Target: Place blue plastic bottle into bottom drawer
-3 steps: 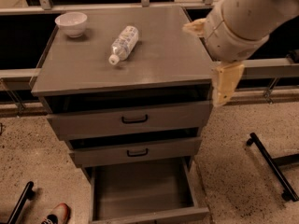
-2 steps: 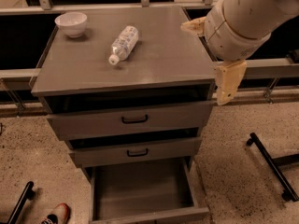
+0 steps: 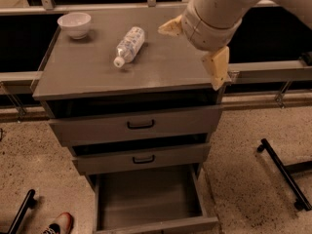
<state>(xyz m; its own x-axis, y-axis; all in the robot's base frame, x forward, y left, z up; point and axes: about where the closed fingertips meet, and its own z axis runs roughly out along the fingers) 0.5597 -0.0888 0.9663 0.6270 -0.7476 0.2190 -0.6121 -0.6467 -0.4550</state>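
Observation:
The blue plastic bottle (image 3: 129, 45) lies on its side on the grey cabinet top (image 3: 97, 72), white cap pointing toward the front. My gripper (image 3: 189, 57) hangs over the right part of the cabinet top, to the right of the bottle and apart from it. Its two cream fingers are spread wide, one (image 3: 169, 27) toward the bottle and one (image 3: 219, 67) at the top's right edge, with nothing between them. The bottom drawer (image 3: 146, 199) is pulled out below, and its plain grey inside holds nothing.
A white bowl (image 3: 74, 24) stands at the back left corner of the top. The two upper drawers with black handles (image 3: 140, 125) are slightly ajar. Black legs of a stand (image 3: 282, 172) lie on the floor at right, and a shoe (image 3: 58, 224) at lower left.
My arm and gripper have moved left across the cabinet top, closer to the bottle. The bottle, bowl and drawers have not moved.

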